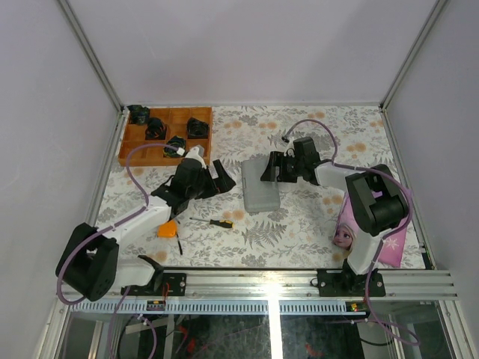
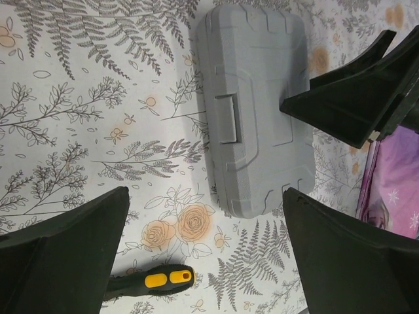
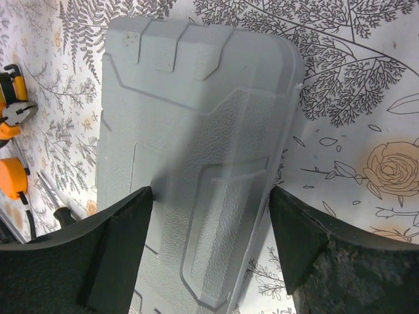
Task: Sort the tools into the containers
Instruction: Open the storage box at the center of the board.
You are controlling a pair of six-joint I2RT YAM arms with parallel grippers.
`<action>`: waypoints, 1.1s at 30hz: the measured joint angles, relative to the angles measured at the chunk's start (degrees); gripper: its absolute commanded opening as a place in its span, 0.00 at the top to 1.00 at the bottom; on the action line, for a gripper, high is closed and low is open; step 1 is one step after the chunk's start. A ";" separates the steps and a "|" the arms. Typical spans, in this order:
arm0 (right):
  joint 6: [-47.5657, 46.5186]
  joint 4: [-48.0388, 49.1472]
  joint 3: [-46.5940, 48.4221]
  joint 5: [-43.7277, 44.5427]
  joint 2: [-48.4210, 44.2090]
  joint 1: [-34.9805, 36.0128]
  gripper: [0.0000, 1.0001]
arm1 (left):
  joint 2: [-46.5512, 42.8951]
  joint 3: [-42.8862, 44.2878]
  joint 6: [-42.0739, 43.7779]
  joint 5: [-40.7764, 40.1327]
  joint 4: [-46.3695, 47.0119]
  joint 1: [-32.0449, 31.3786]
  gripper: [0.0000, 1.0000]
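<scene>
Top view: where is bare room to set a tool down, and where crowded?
Free: the near strip between the screwdriver and the purple card, and the far strip right of the wooden tray. Crowded: left of the case, with the left gripper, screwdriver and tape measure.

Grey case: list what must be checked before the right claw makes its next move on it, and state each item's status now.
1. Flat grey rectangular plastic case has its lid closed: ok.
2. Right claw is open and lined up over the case: ok.
3. Right claw is touching the case: cannot tell.
4. Left claw is open, holds nothing and is off the case: ok.
5. Latch on the case's long edge is released: cannot tell.
6. Tools are inside the case: not ok. The slim black-and-orange screwdriver and the round orange tape measure lie loose outside it.
</scene>
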 measured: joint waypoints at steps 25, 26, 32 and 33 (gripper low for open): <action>8.33 6.27 -11.50 3.26 -10.16 0.04 0.32 | 18.67 6.62 -1.38 6.12 6.16 0.00 0.34; 8.37 6.27 -11.50 3.26 -10.14 0.04 0.33 | 19.32 6.99 -1.49 6.10 6.34 0.00 0.35; 8.87 6.64 -11.47 3.02 -8.00 0.02 0.38 | 22.86 9.68 -2.12 5.64 6.75 0.00 0.40; 8.87 6.80 -11.47 3.04 -7.96 0.02 0.38 | 23.32 10.08 -2.21 5.49 6.73 0.00 0.42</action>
